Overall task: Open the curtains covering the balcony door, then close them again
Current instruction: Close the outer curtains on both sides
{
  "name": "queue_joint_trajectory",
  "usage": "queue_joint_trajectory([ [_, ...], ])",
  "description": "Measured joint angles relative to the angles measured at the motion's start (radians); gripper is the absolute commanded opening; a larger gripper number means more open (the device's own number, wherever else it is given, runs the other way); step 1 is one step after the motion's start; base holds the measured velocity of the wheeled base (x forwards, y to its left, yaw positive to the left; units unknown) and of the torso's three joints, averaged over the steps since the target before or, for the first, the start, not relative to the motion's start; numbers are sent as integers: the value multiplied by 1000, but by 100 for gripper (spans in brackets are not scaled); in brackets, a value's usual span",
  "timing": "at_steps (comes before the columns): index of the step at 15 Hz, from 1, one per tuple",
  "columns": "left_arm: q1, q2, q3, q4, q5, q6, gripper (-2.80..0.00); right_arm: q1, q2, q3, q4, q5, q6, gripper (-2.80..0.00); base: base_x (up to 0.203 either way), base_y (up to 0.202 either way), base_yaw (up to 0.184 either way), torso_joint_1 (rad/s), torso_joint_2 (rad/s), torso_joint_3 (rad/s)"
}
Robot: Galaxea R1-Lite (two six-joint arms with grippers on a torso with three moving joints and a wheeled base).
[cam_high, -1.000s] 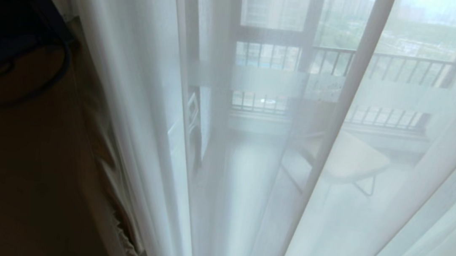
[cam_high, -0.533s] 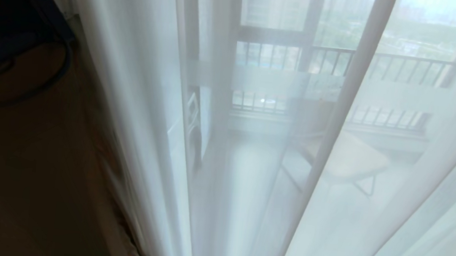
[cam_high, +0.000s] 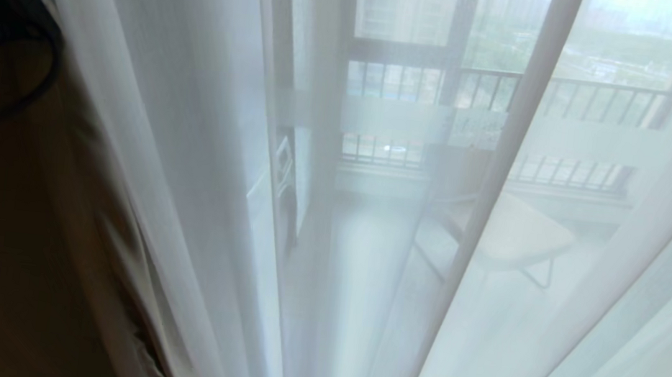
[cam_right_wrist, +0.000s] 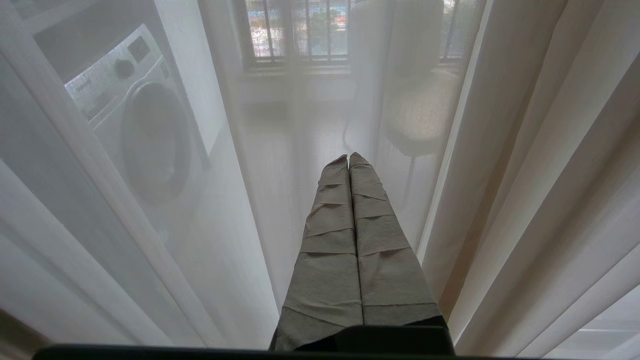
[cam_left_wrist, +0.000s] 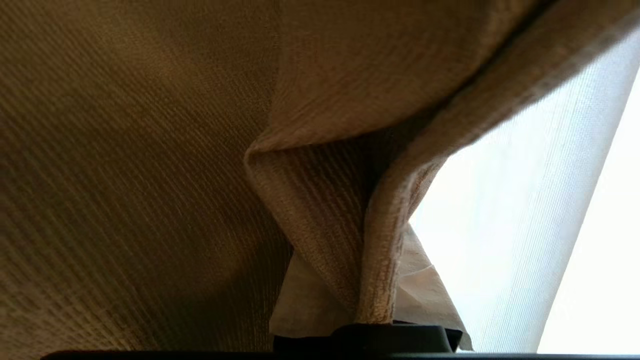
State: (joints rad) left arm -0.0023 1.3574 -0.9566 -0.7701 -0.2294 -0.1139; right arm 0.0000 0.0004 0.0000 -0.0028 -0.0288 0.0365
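— Item one, the curtains?
— Two layers. The sheer white layer hangs in long folds across most of the head view. The thick beige drape stands at my left, dark against the light.

— The balcony door?
— Behind the sheer layer: black frame, frosted band across the pane.

— Your left gripper?
— My left gripper is pinched on a bunched fold of the beige drape, seen in my left wrist view; the woven edge runs straight into the jaws. Bright sheer fabric lies just beside it.

— Right gripper?
— My right gripper has its taped fingers pressed together, holding nothing, pointing at the sheer layer.

— Beyond the glass?
— A washing machine, a pale chair, a bar railing and city haze.
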Motion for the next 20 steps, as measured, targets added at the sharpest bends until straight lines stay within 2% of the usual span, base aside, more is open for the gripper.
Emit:
queue_joint_trajectory([
  [4,22,-8,0,1,0,-1,-280,0,0,0,0,0,0,-280,0,0,0,0,0,0],
  [5,23,-11,2,0,-1,-1,0,0,0,0,0,0,0,-280,0,0,0,0,0,0],
  [14,21,-95,72,8,-3,-8,0,0,0,0,0,0,0,-280,0,0,0,0,0,0],
  [18,13,-217,168,20,-8,-11,0,0,0,0,0,0,0,-280,0,0,0,0,0,0],
  [20,8,-319,237,61,-7,-11,0,0,0,0,0,0,0,-280,0,0,0,0,0,0],
])
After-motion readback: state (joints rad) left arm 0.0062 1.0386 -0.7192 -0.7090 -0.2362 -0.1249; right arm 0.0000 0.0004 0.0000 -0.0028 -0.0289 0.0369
